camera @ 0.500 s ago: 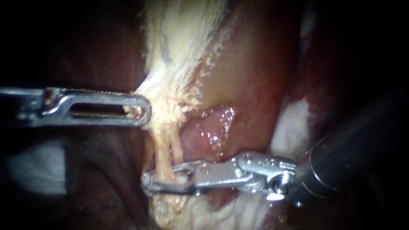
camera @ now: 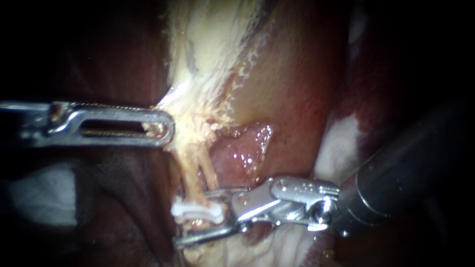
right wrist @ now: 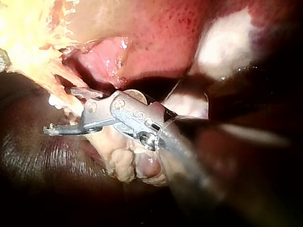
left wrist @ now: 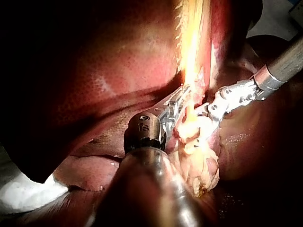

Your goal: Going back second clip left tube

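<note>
Two thin pale tubes run down from the yellowish tissue (camera: 208, 59); the left tube (camera: 189, 173) and the right one (camera: 208, 170) lie close together. A white clip (camera: 196, 210) sits across the left tube low down. My right instrument (camera: 194, 217) comes in from the lower right, and its jaws stand open, one above and one below the clip. My left instrument (camera: 166, 127) is shut on the pale tissue at the top of the tubes and holds it taut. The left wrist view shows my left instrument (left wrist: 179, 108) and my right instrument (left wrist: 211, 113) either side of that pale tissue.
Red-brown liver (camera: 297, 84) fills the right of the field, with a glistening pink raw patch (camera: 245, 148) beside the tubes. White padding lies at the lower left (camera: 39, 193) and behind the right shaft (camera: 341, 141). Lumpy pale fat (right wrist: 120, 161) hangs under the right jaws.
My right instrument's jaws were shut across the left tube and have now opened, baring a white clip on the left tube. Its tip has drawn slightly back to the right. My left instrument has stayed put.
</note>
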`<state>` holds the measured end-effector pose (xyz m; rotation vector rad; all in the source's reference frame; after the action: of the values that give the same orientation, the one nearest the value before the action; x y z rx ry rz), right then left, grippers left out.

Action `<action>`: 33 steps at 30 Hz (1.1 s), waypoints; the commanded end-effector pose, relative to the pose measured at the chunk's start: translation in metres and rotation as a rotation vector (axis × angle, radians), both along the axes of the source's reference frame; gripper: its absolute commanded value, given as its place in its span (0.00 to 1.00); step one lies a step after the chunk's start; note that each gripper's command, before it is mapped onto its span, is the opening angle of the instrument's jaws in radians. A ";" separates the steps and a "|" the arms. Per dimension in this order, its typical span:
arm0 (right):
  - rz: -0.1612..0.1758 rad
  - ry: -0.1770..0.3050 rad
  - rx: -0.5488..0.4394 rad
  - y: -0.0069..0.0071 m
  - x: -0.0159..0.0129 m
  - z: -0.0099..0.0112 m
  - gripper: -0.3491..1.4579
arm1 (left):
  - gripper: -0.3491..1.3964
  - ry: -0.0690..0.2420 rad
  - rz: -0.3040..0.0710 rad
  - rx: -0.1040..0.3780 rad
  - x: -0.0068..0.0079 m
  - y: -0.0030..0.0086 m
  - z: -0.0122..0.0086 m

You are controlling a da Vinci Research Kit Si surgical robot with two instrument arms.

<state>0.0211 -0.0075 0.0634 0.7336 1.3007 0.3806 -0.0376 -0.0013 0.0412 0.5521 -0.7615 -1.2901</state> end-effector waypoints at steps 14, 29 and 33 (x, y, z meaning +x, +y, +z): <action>0.033 0.002 -0.140 0.0013 -0.0024 0.0008 0.52 | 0.00 0.001 -0.001 0.000 0.0000 -0.0001 0.0000; 0.011 0.059 -0.302 0.0047 -0.0123 -0.0046 0.52 | 0.00 0.000 0.000 0.000 0.0001 0.0000 0.0000; 0.034 0.069 -0.349 0.0068 -0.0154 -0.0066 0.52 | 0.00 0.000 0.000 0.000 0.0001 0.0000 0.0000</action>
<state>0.0051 -0.0004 0.0565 0.4258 1.4024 0.1496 -0.0374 -0.0013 0.0412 0.5518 -0.7617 -1.2900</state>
